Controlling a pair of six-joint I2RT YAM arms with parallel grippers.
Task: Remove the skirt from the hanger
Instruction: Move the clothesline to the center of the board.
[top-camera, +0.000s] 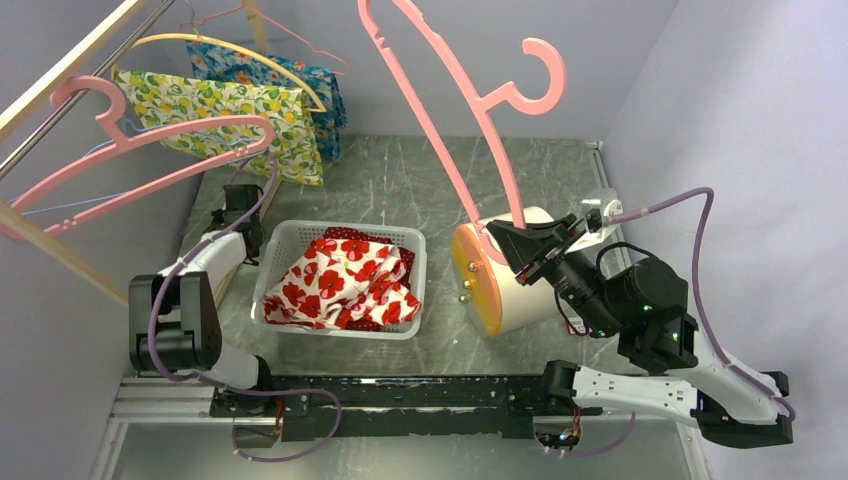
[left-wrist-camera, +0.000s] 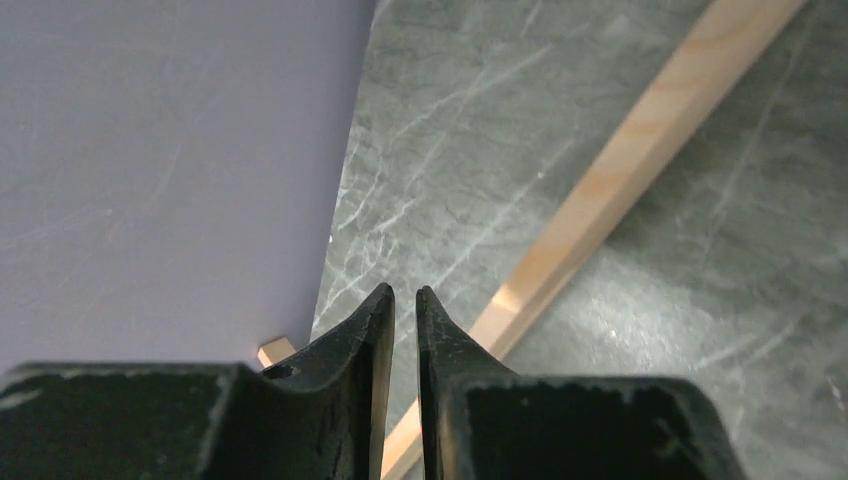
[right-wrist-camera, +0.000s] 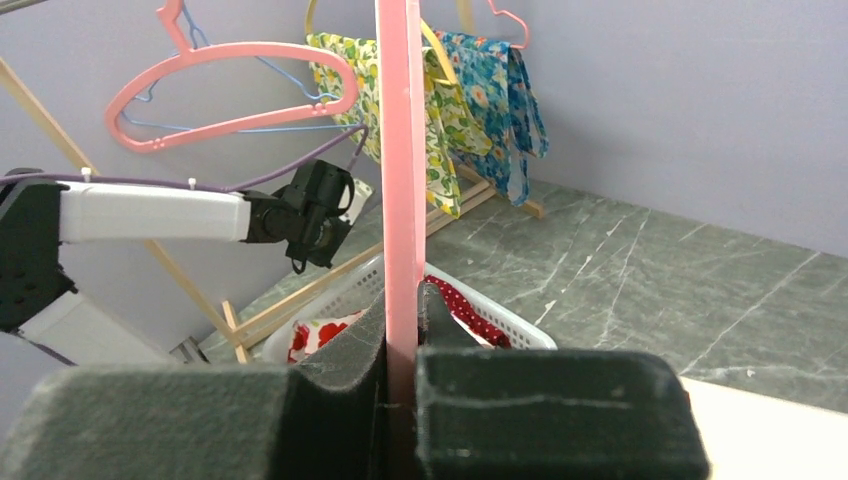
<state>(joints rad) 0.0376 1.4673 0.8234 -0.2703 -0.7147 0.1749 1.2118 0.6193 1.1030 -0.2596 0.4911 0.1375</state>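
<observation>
1. Right tool (right-wrist-camera: 405, 300): clamped on the pink hanger (right-wrist-camera: 400, 150), whose bar rises toward 12 o'clock.
2. Left tool (left-wrist-camera: 404, 300): jaws nearly together with a thin slit between them, holding nothing, above the surface (left-wrist-camera: 620, 330) near a wooden rail (left-wrist-camera: 610, 180).
3. Skirt (top-camera: 345, 280): crumpled inside the white basket (top-camera: 340, 228), at 9 o'clock from the right tool.

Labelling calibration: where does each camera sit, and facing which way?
Top external: above, behind the bases, looking down on table, basket; left arm, right arm show.
Left wrist: faces down at table, wooden rail; own left gripper shows.
Right wrist: faces hanging garments; right gripper clamps pink hanger.
Shared: top and right wrist both show basket, pink hanger, left arm.
</observation>
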